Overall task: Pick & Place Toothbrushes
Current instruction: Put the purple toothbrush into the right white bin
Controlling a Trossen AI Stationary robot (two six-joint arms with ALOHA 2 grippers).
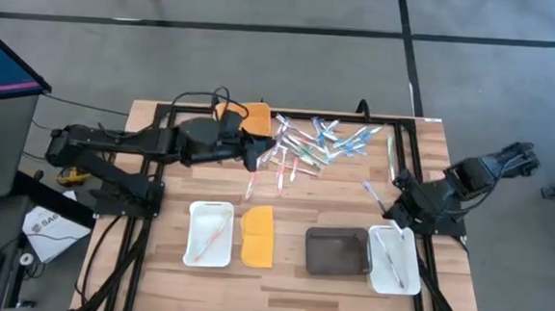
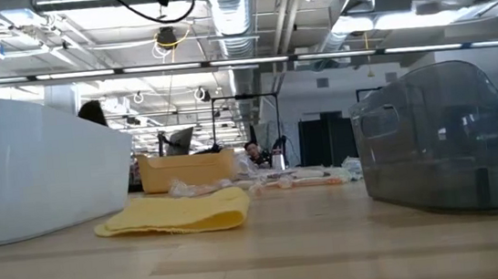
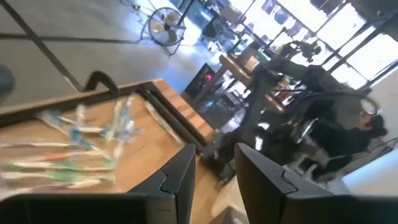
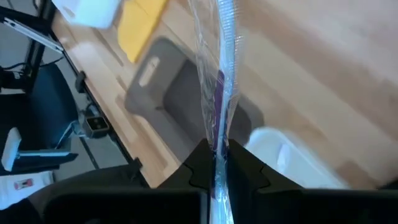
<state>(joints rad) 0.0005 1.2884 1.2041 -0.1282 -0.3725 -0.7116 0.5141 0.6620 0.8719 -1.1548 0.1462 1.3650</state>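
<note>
Pinching wrapped toothbrush (image 4: 225, 74) — right gripper (image 4: 217, 163) above white tray (image 1: 390, 259), beside grey bin (image 1: 337, 251). Farther back, left gripper (image 3: 214, 180) at toothbrush pile (image 1: 319, 144) — fingers parted, nothing seen between them.

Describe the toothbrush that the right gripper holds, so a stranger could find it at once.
Look at the table's right edge, where the right gripper hangs above the right white tray. The toothbrush is clamped between its shut fingers. Unlike the pile, it is off the table, wrapped, with purple on it.
</note>
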